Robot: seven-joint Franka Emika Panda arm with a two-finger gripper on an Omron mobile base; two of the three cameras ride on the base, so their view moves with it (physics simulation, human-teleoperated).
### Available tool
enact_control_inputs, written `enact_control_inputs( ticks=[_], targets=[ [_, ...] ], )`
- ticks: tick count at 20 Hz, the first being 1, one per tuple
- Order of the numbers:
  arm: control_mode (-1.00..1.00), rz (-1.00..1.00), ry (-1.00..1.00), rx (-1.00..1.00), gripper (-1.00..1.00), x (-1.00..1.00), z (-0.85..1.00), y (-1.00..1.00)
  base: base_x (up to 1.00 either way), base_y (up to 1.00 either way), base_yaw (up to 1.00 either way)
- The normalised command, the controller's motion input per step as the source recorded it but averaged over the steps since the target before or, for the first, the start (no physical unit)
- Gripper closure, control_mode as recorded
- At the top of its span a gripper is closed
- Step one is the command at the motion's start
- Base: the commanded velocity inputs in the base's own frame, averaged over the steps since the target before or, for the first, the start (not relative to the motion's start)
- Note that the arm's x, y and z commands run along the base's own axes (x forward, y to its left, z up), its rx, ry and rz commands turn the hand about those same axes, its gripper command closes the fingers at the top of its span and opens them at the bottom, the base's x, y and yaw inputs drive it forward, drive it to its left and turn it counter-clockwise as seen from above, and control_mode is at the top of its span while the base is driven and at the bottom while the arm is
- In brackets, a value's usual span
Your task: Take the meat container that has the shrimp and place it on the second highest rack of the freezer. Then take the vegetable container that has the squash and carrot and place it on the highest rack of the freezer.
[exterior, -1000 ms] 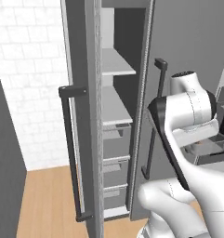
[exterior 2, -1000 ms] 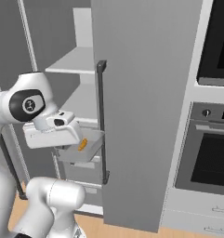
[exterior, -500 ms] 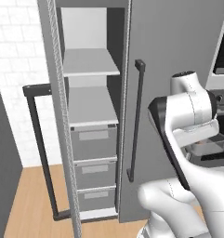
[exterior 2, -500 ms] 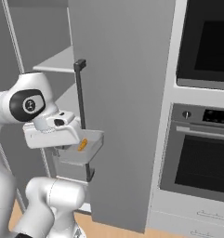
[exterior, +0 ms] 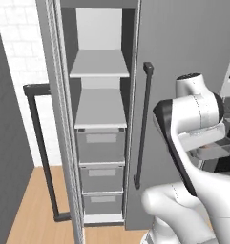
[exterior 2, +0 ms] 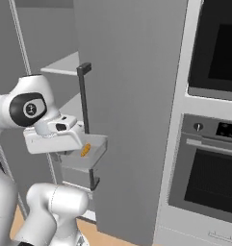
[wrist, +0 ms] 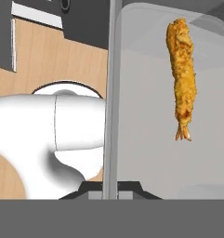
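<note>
The whole picture had slid sideways in the last second, so the base had been driving, not the things. A second before, the left base view saw the freezer (exterior: pixel 99 119) from the side, past its open door. Now it looked almost straight into it. The pale shelves and the three drawers (exterior: pixel 101 172) below them showed plainly. In the right base view the wall oven (exterior 2: pixel 208 163) had come further into the picture too.

The jaws (wrist: pixel 109 188) were clenched on the rim of the meat container (exterior 2: pixel 83 154), and they had stayed that way through the drive. The hand view showed the thin wall of the container running up from between the tips. The shrimp (wrist: pixel 181 76) lay flat on the container floor, off to one side of that wall. In the right base view it was a small orange bit inside the tray. The tray was held about level in front of the robot, near the shut grey door with the long dark handle (exterior 2: pixel 86 122). It was still outside the freezer.

This looked like the carrying step of the first half of the job. The robot now faced the open side, so the second highest rack (exterior: pixel 100 107) could likely be reached. The tray would need to go up and in over that shelf, under the highest rack (exterior: pixel 100 64). The open door (exterior: pixel 59 119) stood close on the left, so the arm should mind it. The vegetable container had yet to be fetched.
</note>
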Motion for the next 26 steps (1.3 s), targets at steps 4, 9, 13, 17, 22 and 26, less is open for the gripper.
enact_control_inputs(
  ticks=[4,9,13,17,22,26],
  targets=[
    [1.00,0.00,0.00,0.00,1.00,0.00,0.00,0.00,0.49,0.12,0.15],
    [1.00,0.00,0.00,0.00,1.00,0.00,0.00,0.00,0.53,0.44,0.00],
    [1.00,0.00,0.00,0.00,1.00,0.00,0.00,0.00,0.35,0.36,0.00],
    [1.00,0.00,0.00,0.00,1.00,0.00,0.00,0.00,0.53,0.61,0.00],
    [1.00,0.00,0.00,0.00,1.00,0.00,0.00,0.00,0.76,0.67,0.00],
    [1.00,0.00,0.00,0.00,1.00,0.00,0.00,0.00,0.85,0.66,0.00]
  ],
)
